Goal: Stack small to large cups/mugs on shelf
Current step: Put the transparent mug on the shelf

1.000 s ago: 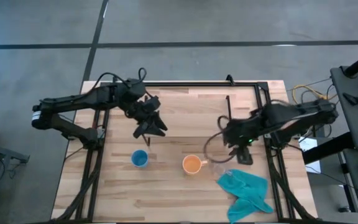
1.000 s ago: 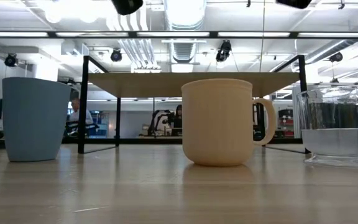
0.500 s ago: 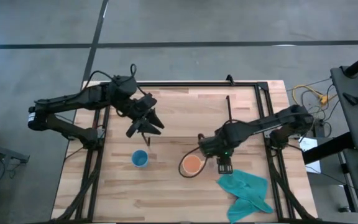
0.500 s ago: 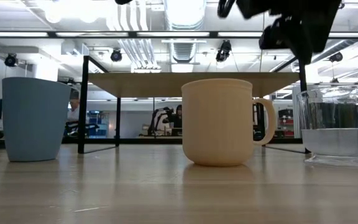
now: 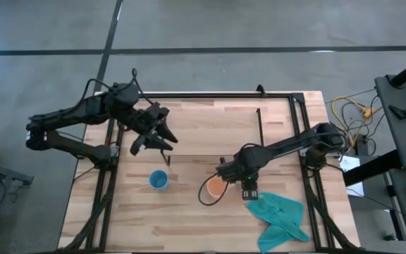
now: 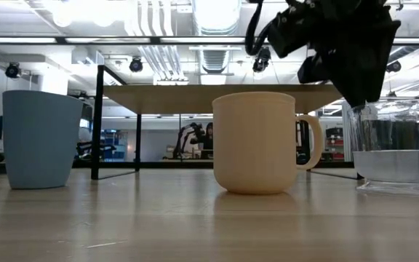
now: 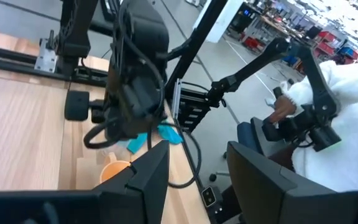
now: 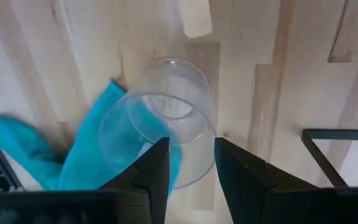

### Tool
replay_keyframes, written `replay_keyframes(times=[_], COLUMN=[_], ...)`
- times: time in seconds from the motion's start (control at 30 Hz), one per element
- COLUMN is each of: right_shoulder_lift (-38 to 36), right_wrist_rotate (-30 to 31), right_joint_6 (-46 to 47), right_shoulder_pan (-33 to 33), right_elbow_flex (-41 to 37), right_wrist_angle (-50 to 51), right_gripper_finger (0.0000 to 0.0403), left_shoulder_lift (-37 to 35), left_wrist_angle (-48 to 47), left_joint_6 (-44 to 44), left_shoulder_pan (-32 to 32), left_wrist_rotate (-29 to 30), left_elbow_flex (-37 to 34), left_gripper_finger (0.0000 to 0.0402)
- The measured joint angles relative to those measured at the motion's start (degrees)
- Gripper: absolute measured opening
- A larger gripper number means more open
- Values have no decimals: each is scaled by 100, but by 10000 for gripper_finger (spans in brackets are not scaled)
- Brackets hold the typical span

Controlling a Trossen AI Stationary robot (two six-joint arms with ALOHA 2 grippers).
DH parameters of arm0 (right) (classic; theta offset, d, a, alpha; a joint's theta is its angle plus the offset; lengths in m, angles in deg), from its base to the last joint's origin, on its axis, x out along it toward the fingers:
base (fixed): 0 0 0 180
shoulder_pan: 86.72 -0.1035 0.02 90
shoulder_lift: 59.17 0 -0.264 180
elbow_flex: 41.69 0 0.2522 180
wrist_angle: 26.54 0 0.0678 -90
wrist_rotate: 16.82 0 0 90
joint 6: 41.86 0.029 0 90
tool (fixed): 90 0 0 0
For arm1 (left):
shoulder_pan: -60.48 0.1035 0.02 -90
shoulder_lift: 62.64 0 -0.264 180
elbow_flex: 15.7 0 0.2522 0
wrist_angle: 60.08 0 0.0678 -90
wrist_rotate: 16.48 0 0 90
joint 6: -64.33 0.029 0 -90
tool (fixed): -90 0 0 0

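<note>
Under right pincer [image 8: 188,163], upright clear cup [image 8: 159,121]

No readable text, labels, brands, numbers or signs are showing anywhere in these views, whether on the cups, the shelf, the cloth or the surface.

Both arms out, claws parted
Right claw [image 5: 247,189] points straight down mid-worktop; left claw [image 5: 151,137] hangs raised, apart.
</note>
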Motion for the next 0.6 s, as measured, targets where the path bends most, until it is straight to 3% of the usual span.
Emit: replay_keyframes(times=[0.6], right_shoulder_lift=[169], right_wrist_rotate=[27], right_joint_6=[2], right_shoulder_pan=[0], right_elbow_flex=[7], right_wrist_angle=[-80], right_gripper_finger=[107], left_shoulder_lift=[-104], left_wrist_angle=[0], left_joint_6=[-4], left_shoulder_pan=[0], left_wrist_rotate=[9], left_elbow_flex=[-4], left_gripper_finger=[148])
